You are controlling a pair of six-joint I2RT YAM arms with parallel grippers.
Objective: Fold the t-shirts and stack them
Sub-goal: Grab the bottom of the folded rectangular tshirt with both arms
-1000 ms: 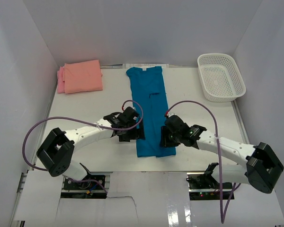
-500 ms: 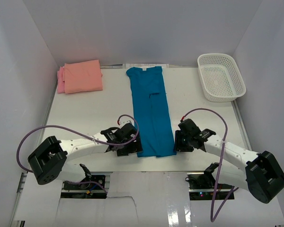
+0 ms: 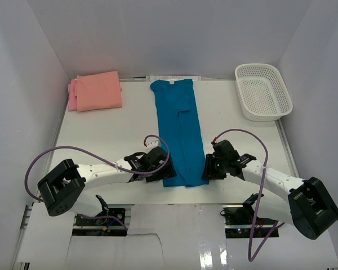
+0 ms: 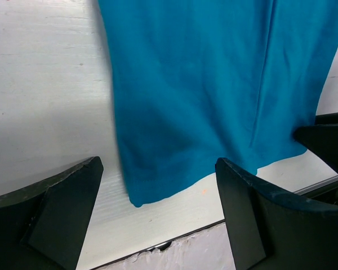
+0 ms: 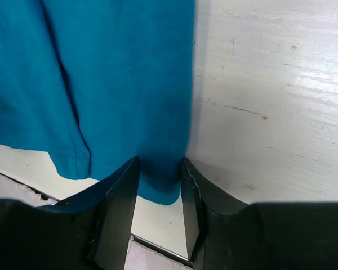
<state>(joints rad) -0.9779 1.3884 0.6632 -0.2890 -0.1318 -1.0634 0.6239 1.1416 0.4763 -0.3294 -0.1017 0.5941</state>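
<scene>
1. Top view: the teal-blue cloth t-shirt [image 3: 179, 132], folded lengthwise into a long narrow strip, lies down the middle of the white table [image 3: 107, 132], collar far and hem near me. My left claw [image 3: 158, 170] sits at its near-left corner and my right claw [image 3: 209, 167] at its near-right corner. The folded salmon-orange t-shirt [image 3: 99, 90] rests at the far left on a pink t-shirt [image 3: 72, 97], well apart from the strip. The white plastic mesh basket [image 3: 263, 91] stands far right. From here my wrists hide my fingers, and the pink tee shows only an edge.

2. Left wrist view: my left claw gapes wide and holds nothing. The strip's near corner lies flat between its fingers [image 4: 62, 208]. I judge the step in hand to be taking the hem for the crosswise fold, so this claw must drop and close on that corner.

3. Right wrist view: my right claw is narrowed to a slit with the other hem corner inside it. I cannot tell whether it truly pinches the cloth. Once both claws have hold, I reckon the hem needs lifting evenly and carrying toward the collar. The strip's far end is cut off here.
</scene>
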